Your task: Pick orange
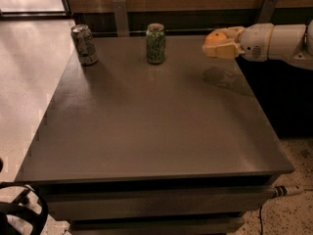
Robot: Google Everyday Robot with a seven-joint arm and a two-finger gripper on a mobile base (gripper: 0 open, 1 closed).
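Note:
The orange is a small round bright-orange fruit held in my gripper at the upper right of the camera view. The gripper's pale yellow fingers are shut around it, and it hangs in the air above the table's far right part, with its shadow on the tabletop below. My white arm reaches in from the right edge.
A grey table fills the view. A green can stands at the back middle and a silver can at the back left corner. A wood-panelled wall runs behind. Pale floor lies left, speckled floor and a cable at lower right.

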